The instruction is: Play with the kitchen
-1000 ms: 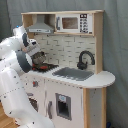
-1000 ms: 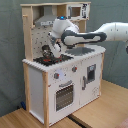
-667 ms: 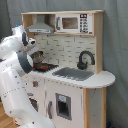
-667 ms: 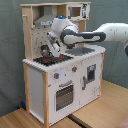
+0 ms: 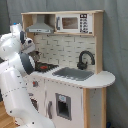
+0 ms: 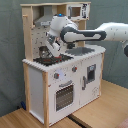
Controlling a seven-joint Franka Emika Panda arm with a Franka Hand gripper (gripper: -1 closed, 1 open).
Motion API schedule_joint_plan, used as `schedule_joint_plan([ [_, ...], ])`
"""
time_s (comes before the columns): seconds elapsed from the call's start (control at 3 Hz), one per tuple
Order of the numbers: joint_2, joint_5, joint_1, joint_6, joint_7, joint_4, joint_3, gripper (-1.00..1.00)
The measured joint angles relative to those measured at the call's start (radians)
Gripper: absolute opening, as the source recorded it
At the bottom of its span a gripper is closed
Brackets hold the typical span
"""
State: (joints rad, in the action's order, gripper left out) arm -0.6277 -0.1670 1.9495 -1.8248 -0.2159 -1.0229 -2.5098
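Observation:
The kitchen [image 5: 75, 90] [image 6: 60, 85] is a toy unit of white panels and light wood. It has a grey hood [image 5: 40, 26], a black faucet [image 5: 85, 58] beside the sink [image 5: 74, 74], a red-ringed stovetop [image 5: 48, 66] [image 6: 50, 59] and an oven door [image 6: 63, 95]. In the second exterior view my gripper [image 6: 47, 50] points down just above the stovetop, under the hood. In the first exterior view the white arm [image 5: 17, 75] covers the kitchen's left end and hides the gripper. Something dark sits at the gripper's tip; I cannot tell what it is.
A toy microwave [image 5: 73, 23] [image 6: 77, 11] fills the right part of the upper shelf. Dispenser-style doors [image 5: 62, 106] [image 6: 90, 75] sit under the sink. The kitchen stands on a wooden floor [image 6: 100, 107] before a grey curtain [image 5: 115, 45]. My arm reaches across the counter from the second exterior view's right.
The gripper has shifted slightly toward the second exterior view's left over the stovetop. The kitchen itself looks unchanged.

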Motion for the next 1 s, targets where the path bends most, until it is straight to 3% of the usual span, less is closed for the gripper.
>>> schedule_joint_plan([
  [0.33, -0.020, -0.014, 0.049, 0.004, 0.001, 0.014, -0.084, -1.00],
  [0.67, -0.020, -0.023, 0.077, 0.095, 0.001, 0.043, -0.092, -1.00],
  [1.0, -0.020, -0.023, 0.077, 0.115, 0.001, 0.045, -0.092, -1.00],
])
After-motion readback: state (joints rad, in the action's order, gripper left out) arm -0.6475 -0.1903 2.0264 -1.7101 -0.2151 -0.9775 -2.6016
